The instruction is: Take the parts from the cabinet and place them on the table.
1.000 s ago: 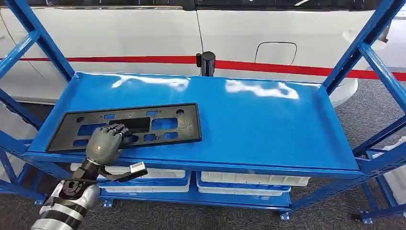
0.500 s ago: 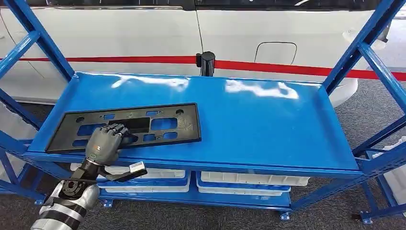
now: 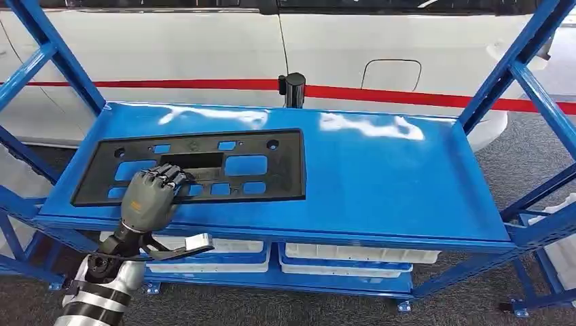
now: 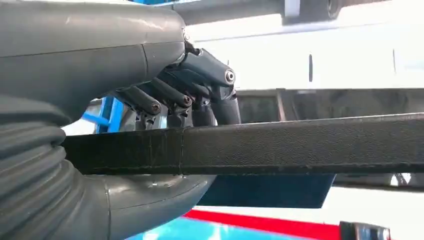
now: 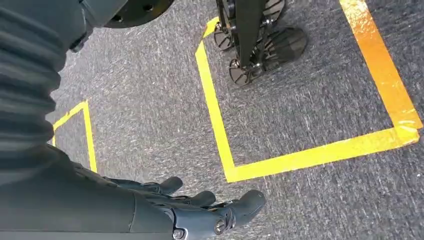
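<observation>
One flat black plastic plate with rectangular cut-outs (image 3: 197, 168) is the only part you have on the top shelf of the blue metal rack (image 3: 380, 176), lying in the left half of the head view. Its long sides run almost level across the frame, and its right end stops near the middle of the shelf.

Your left hand (image 3: 151, 197) comes up from the lower left of the head view and grips the plate at its near long edge, left of centre, with the dark fingers (image 3: 168, 176) curled over the top face. In the left wrist view you see the plate's edge (image 4: 280, 145) as a dark textured band across the frame, with the fingers (image 4: 172, 95) bent over one side of it and the thick grey thumb (image 4: 150, 192) on the other, so the hand is grasping the plate. Whether the plate rests on the shelf or is raised a little off it, you cannot tell from these views.

Your right hand (image 5: 150, 207) hangs over grey carpet (image 5: 310, 100) marked with yellow tape lines (image 5: 220, 125); it holds nothing, and its fingers are loosely extended and apart.

White plastic bins (image 3: 353, 257) sit on the lower shelf of the rack. Beyond the rack, across the top of the head view, stands a white car body (image 3: 204, 54) behind a red barrier belt.
</observation>
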Motion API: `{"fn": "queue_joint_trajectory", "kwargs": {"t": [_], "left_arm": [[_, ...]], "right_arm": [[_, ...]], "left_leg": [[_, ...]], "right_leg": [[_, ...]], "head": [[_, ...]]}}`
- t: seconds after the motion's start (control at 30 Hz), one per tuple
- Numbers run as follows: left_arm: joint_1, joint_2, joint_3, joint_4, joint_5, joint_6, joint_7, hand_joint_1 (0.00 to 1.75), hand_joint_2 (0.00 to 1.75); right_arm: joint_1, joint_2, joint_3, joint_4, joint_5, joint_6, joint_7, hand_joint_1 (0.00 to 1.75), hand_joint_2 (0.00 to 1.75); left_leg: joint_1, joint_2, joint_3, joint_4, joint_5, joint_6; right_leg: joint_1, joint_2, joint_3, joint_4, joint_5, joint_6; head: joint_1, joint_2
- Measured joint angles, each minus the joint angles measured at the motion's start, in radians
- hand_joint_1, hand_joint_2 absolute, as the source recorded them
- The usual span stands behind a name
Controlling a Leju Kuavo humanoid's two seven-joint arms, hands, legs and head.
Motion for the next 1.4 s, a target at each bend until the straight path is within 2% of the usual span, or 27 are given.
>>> {"fn": "queue_joint_trajectory", "kwargs": {"t": [0.23, 0.5, 0.6, 0.63, 0.67, 0.7, 0.77, 0.8, 0.83, 0.87, 0.9, 0.93, 0.97, 1.0, 1.07, 1.1, 1.13, 1.17, 1.2, 1.27, 1.3, 1.33, 1.37, 1.4], "left_arm": [[-0.014, -0.018, -0.001, -0.029, 0.020, 0.000, -0.002, 1.75, 1.75], [-0.028, -0.022, -0.005, -0.031, 0.037, 0.000, -0.002, 1.75, 1.75], [-0.037, -0.023, -0.011, -0.031, 0.043, 0.000, -0.002, 1.75, 1.75], [-0.039, -0.025, -0.013, -0.031, 0.044, 0.000, -0.002, 1.75, 1.75], [-0.041, -0.026, -0.016, -0.031, 0.044, 0.000, -0.002, 1.75, 1.75], [-0.042, -0.028, -0.017, -0.031, 0.044, 0.000, -0.002, 1.75, 1.75], [-0.042, -0.029, -0.019, -0.031, 0.044, 0.000, -0.002, 1.75, 1.75], [-0.042, -0.029, -0.019, -0.031, 0.044, 0.000, -0.002, 1.75, 1.75], [-0.042, -0.029, -0.021, -0.031, 0.044, 0.000, -0.002, 1.75, 1.75], [-0.042, -0.030, -0.022, -0.031, 0.044, 0.000, -0.002, 1.75, 1.75], [-0.042, -0.030, -0.024, -0.031, 0.044, 0.000, -0.002, 1.75, 1.75], [-0.042, -0.030, -0.024, -0.031, 0.044, 0.000, -0.002, 1.75, 1.75], [-0.042, -0.030, -0.025, -0.031, 0.044, 0.000, -0.002, 1.75, 1.75], [-0.043, -0.030, -0.025, -0.031, 0.044, 0.000, -0.002, 1.75, 1.75], [-0.043, -0.030, -0.027, -0.031, 0.044, 0.000, -0.002, 1.75, 1.75], [-0.044, -0.030, -0.027, -0.031, 0.044, 0.000, -0.002, 1.75, 1.75], [-0.044, -0.030, -0.028, -0.031, 0.044, 0.000, -0.002, 1.75, 1.75], [-0.044, -0.030, -0.028, -0.031, 0.044, 0.000, -0.002, 1.75, 1.75], [-0.046, -0.030, -0.028, -0.031, 0.046, 0.000, -0.002, 1.75, 1.75], [-0.045, -0.030, -0.030, -0.031, 0.050, 0.000, -0.001, 1.75, 1.75], [-0.044, -0.030, -0.031, -0.029, 0.051, 0.000, -0.001, 1.75, 1.75], [-0.043, -0.030, -0.031, -0.028, 0.052, 0.000, 0.000, 1.75, 1.75], [-0.043, -0.030, -0.031, -0.028, 0.052, 0.000, 0.001, 1.75, 1.75], [-0.044, -0.030, -0.031, -0.028, 0.053, 0.000, 0.002, 1.75, 1.75]], "right_arm": [[-0.001, 0.000, 0.000, 0.000, 0.000, 0.002, -0.006, 0.00, 1.75], [-0.001, 0.005, 0.000, 0.000, 0.000, 0.006, -0.008, 0.00, 1.75], [-0.001, 0.007, 0.000, 0.000, 0.000, 0.006, -0.011, 0.00, 1.75], [-0.003, 0.004, 0.000, 0.000, -0.001, 0.006, -0.012, 0.00, 1.75], [-0.003, 0.005, 0.000, 0.000, -0.001, 0.006, -0.013, 0.00, 1.75], [-0.004, 0.006, 0.000, 0.000, -0.001, 0.006, -0.013, 0.00, 1.75], [-0.005, 0.005, 0.000, 0.000, -0.001, 0.006, -0.013, 0.00, 1.75], [-0.005, 0.005, -0.001, 0.000, -0.001, 0.006, -0.013, 0.00, 1.75], [-0.004, 0.005, -0.001, 0.000, -0.002, 0.006, -0.013, 0.00, 1.75], [-0.004, 0.005, -0.001, 0.000, -0.002, 0.006, -0.013, 0.00, 1.75], [-0.005, 0.005, -0.001, 0.000, -0.002, 0.006, -0.013, 0.00, 1.75], [-0.005, 0.004, -0.001, 0.000, -0.001, 0.006, -0.013, 0.00, 1.75], [-0.005, 0.004, -0.001, 0.000, -0.001, 0.006, -0.013, 0.00, 1.75], [-0.005, 0.005, -0.001, 0.001, -0.002, 0.006, -0.013, 0.00, 1.75], [-0.006, 0.004, -0.001, 0.001, -0.002, 0.006, -0.015, 0.00, 1.75], [-0.007, 0.004, -0.001, 0.001, -0.004, 0.006, -0.016, 0.00, 1.75], [-0.007, 0.006, -0.001, 0.001, -0.004, 0.006, -0.016, 0.00, 1.75], [-0.006, 0.008, -0.002, 0.001, -0.004, 0.006, -0.016, 0.00, 1.75], [-0.006, 0.006, -0.002, 0.001, -0.006, 0.006, -0.016, 0.00, 1.75], [-0.006, 0.007, -0.002, 0.001, -0.006, 0.006, -0.008, 0.00, 1.75], [-0.006, 0.007, -0.002, 0.001, -0.006, 0.006, 0.001, 0.00, 1.75], [-0.006, 0.007, -0.002, 0.002, -0.006, 0.006, 0.010, 0.00, 1.75], [-0.005, 0.008, -0.002, 0.002, -0.006, 0.005, 0.025, 0.00, 1.75], [-0.004, 0.010, -0.002, 0.003, -0.006, 0.004, 0.034, 0.00, 1.75]], "left_leg": [[0.000, 0.000, 0.000, 0.000, 0.000, 0.000], [-0.006, 0.000, 0.000, 0.002, 0.000, 0.002], [-0.007, 0.000, -0.001, -0.003, 0.005, 0.009], [0.007, 0.003, 0.005, -0.017, 0.014, 0.017], [0.008, 0.005, 0.007, -0.020, 0.016, 0.022], [0.010, 0.006, 0.005, -0.021, 0.017, 0.024], [0.011, 0.008, 0.001, -0.020, 0.017, 0.024], [0.011, 0.010, 0.000, -0.020, 0.017, 0.023], [0.012, 0.010, 0.001, -0.020, 0.016, 0.022], [0.014, 0.010, 0.003, -0.020, 0.014, 0.019], [0.017, 0.010, 0.006, -0.019, 0.011, 0.015], [0.019, 0.010, 0.010, -0.019, 0.007, 0.009], [0.018, 0.010, 0.011, -0.017, 0.005, 0.005], [0.014, 0.008, 0.003, -0.015, 0.004, -0.001], [0.015, 0.008, 0.002, -0.013, 0.006, -0.008], [0.016, 0.008, 0.002, -0.014, 0.007, -0.013], [0.015, 0.006, 0.003, -0.012, 0.002, -0.020], [0.017, 0.007, -0.002, 0.002, -0.017, -0.027], [0.019, 0.010, -0.020, 0.049, -0.053, -0.034], [0.028, 0.013, -0.090, 0.210, -0.135, -0.044], [0.032, 0.013, -0.124, 0.280, -0.159, -0.048], [0.035, 0.014, -0.137, 0.307, -0.155, -0.051], [0.039, 0.014, -0.126, 0.284, -0.125, -0.054], [0.043, 0.016, -0.096, 0.225, -0.082, -0.055]], "right_leg": [[0.000, 0.000, 0.000, 0.000, 0.000, 0.000], [-0.006, 0.000, -0.001, -0.001, 0.003, 0.006], [-0.008, 0.001, -0.001, -0.004, 0.006, 0.011], [-0.004, 0.001, -0.007, 0.003, 0.000, 0.013], [-0.004, -0.002, -0.020, 0.025, -0.012, 0.017], [-0.008, -0.002, -0.049, 0.081, -0.039, 0.017], [-0.019, -0.003, -0.141, 0.259, -0.100, 0.018], [-0.022, -0.004, -0.173, 0.316, -0.109, 0.025], [-0.026, -0.005, -0.184, 0.322, -0.098, 0.036], [-0.030, -0.005, -0.171, 0.284, -0.070, 0.048], [-0.033, -0.007, -0.134, 0.198, -0.025, 0.064], [-0.034, -0.009, -0.090, 0.100, 0.018, 0.075], [-0.036, -0.014, -0.055, 0.014, 0.040, 0.076], [-0.025, -0.010, -0.034, 0.008, 0.038, 0.063], [-0.024, -0.008, -0.041, 0.002, 0.036, 0.048], [-0.022, -0.008, -0.043, 0.002, 0.035, 0.046], [-0.033, -0.009, -0.041, -0.006, 0.038, 0.036], [-0.037, -0.008, -0.038, -0.009, 0.040, 0.026], [-0.037, -0.010, -0.038, -0.009, 0.039, 0.013], [-0.036, -0.011, -0.039, -0.009, 0.039, 0.008], [-0.036, -0.011, -0.041, -0.009, 0.041, 0.006], [-0.036, -0.011, -0.042, -0.009, 0.041, 0.006], [-0.037, -0.011, -0.043, -0.008, 0.042, 0.007], [-0.038, -0.011, -0.042, -0.007, 0.043, 0.008]], "head": [[0.000, 0.000], [0.000, 0.000], [-0.002, 0.000], [-0.002, 0.000], [0.004, 0.000], [0.007, 0.000], [0.006, 0.000], [0.007, 0.000], [0.006, 0.000], [0.006, 0.000], [0.006, 0.000], [0.007, 0.000], [0.008, 0.000], [0.010, 0.000], [0.006, 0.000], [0.005, 0.000], [0.007, 0.000], [0.005, 0.000], [-0.002, 0.000], [-0.001, 0.000], [-0.002, 0.000], [-0.002, 0.000], [-0.002, 0.000], [-0.002, 0.000]]}}
